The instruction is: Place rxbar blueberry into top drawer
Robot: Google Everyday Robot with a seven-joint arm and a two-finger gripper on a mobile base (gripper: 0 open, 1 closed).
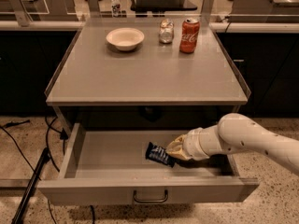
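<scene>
The top drawer stands pulled out below the grey table top, its dark bar handle at the front centre. The rxbar blueberry, a dark navy bar with pale lettering, is inside the drawer near its middle, low over the drawer floor. My gripper reaches in from the right on a white arm and is shut on the bar's right end. Whether the bar touches the floor of the drawer I cannot tell.
On the table top stand a white bowl, a small silver can and a red soda can. A dark stand pole and cables lie on the floor at the left of the drawer.
</scene>
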